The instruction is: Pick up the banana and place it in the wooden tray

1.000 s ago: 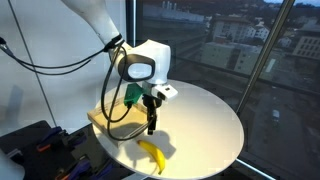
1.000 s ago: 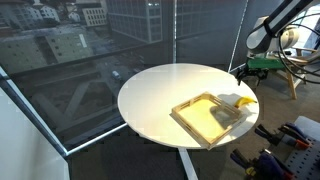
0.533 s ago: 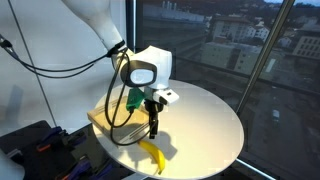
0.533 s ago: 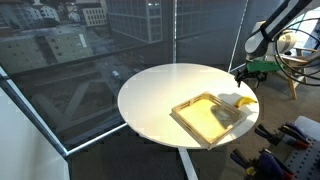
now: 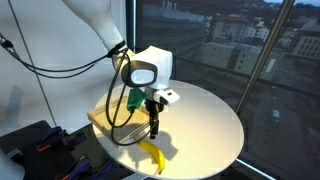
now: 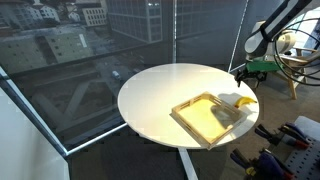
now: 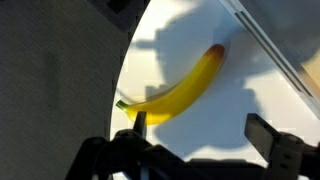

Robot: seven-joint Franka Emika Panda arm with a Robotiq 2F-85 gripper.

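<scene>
The banana (image 5: 151, 155) is small, yellow and curved, and lies on the round white table (image 5: 205, 125) near its front edge. It also shows in the other exterior view (image 6: 241, 101) and in the wrist view (image 7: 178, 92). The wooden tray (image 6: 207, 117) is a shallow square of light wood beside the banana; in an exterior view (image 5: 104, 119) the gripper partly hides it. My gripper (image 5: 152, 130) hangs open well above the banana, apart from it. In the wrist view the gripper (image 7: 203, 130) has its fingers (image 7: 268, 135) spread, with the banana's stem end near the left finger.
The table stands against tall glass windows (image 6: 90, 70). Black cables (image 5: 60, 60) trail from the arm. Dark equipment (image 5: 35, 150) sits on the floor beside the table, and more gear (image 6: 290, 140) stands beyond the table's edge.
The gripper has dropped slightly toward the banana. The banana and tray have not moved.
</scene>
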